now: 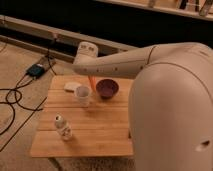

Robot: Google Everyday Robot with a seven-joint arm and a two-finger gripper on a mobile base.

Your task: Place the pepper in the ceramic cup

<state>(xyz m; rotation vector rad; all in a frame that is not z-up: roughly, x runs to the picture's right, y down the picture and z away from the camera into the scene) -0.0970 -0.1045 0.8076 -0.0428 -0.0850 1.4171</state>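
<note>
Overhead, one tool (pixel 90 75) clenches one pepper (pixel 92 81) just beside one ceramic cup (pixel 82 95) and one bowl (pixel 107 88).

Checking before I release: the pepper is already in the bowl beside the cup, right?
No. The camera view shows the pepper hanging from the shut end effector, above the table between cup and bowl, not in the bowl. The bowl does stand beside the cup.

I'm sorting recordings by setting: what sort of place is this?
Probably a lab or test room, not a home: loose cables and a small dark box lie on the floor beside a wooden table. The gripper, over the table's far side, holds the pepper near the cup.
</note>
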